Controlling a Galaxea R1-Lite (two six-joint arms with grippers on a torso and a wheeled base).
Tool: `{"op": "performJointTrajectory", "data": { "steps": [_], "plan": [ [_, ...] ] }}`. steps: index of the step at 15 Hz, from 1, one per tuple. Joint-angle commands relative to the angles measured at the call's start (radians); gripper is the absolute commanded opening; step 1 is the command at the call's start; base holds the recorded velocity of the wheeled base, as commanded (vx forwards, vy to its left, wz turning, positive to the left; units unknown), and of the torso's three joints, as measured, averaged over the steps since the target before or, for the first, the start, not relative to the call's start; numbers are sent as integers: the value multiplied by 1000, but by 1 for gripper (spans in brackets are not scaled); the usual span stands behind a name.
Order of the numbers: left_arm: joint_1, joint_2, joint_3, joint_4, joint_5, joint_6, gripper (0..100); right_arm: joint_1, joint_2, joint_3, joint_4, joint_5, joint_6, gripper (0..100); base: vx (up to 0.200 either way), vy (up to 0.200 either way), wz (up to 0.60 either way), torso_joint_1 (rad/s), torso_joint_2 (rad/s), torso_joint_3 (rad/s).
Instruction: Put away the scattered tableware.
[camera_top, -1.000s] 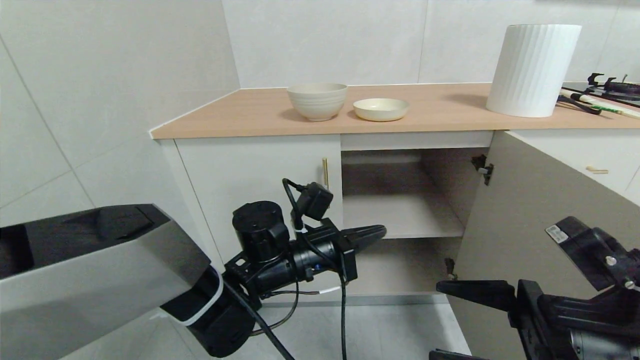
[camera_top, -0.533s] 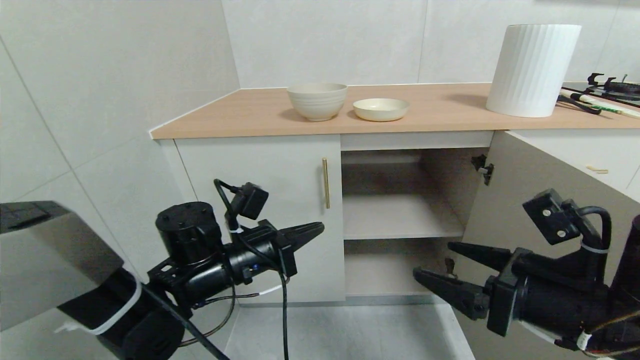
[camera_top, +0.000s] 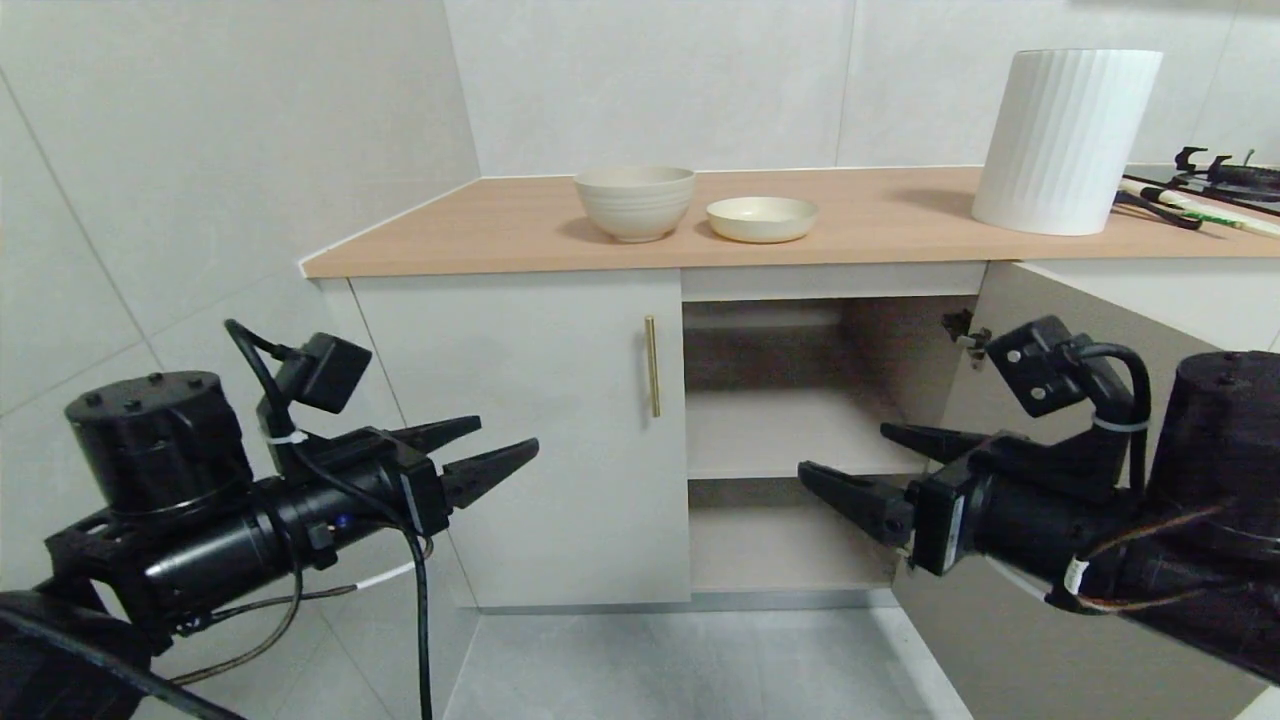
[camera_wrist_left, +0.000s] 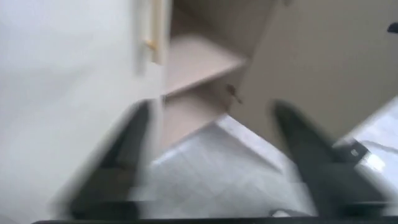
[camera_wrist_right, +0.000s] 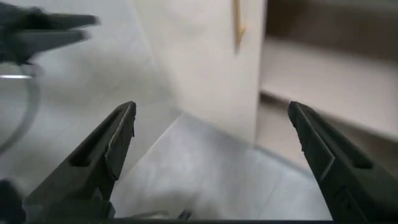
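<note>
OP: Fingers (camera_top: 490, 463) apart on the left gripper (camera_top: 505, 437). Same on the right gripper (camera_top: 840, 448), spread wide.

ENG: Tableware?

OP: I see the bowl (camera_top: 635, 202) and the shallow dish (camera_top: 762, 218) side by side on the countertop (camera_top: 450, 240). They are above and beyond both sets of tips, well apart from them. The bowl is nearer the left tips, the dish nearer the right.

ENG: Obstructions?

OP: The closed cabinet door (camera_top: 540, 430) with its brass handle (camera_top: 650, 366) is just past the left tips. The right tips sit in front of the open compartment (camera_top: 880, 340). Its swung-out door (camera_top: 960, 660) is behind that gripper. A tall white ribbed canister (camera_top: 1065, 140) stands on the counter, above the right wrist.

ENG: Contents?

OP: The compartment has one shelf (camera_top: 800, 430), about level with the right tips. The dish shows a plain inside. I can't see into the bowl or the canister from here.

ENG: Delta vs one second back?

OP: The left gripper was at the compartment mouth, and I've pulled it back past the closed door. The right was low at the picture's edge and has now moved in toward the compartment. Bowl and dish unmoved.
</note>
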Motion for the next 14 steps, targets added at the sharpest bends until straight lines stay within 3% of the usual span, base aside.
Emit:
{"op": "performJointTrajectory", "data": {
  "steps": [1,2,3,5,8,10,14],
  "plan": [
    [93,-69,-122,137,0,0,100,-52,100,-145,53,-3,-53,100,0,0,0,0,0,0],
    [117,-76,-165,214,0,0,100,-55,103,-170,93,-3,-67,100,0,0,0,0,0,0],
    [162,-117,-258,410,0,0,100,-58,100,-246,222,-11,-70,100,0,0,0,0,0,0],
    [165,-160,-306,565,0,0,100,-58,73,-269,309,-48,-6,100,0,0,0,0,0,0],
    [139,-171,-316,582,15,0,100,-56,56,-277,397,-67,66,100,0,0,0,0,0,0],
    [114,-171,-315,580,66,1,100,-58,48,-297,436,-100,71,100,0,0,0,0,0,0],
    [114,-169,-316,579,69,1,100,-56,42,-296,447,-117,71,100,50,0,0,1,3,1]
  ]
}}
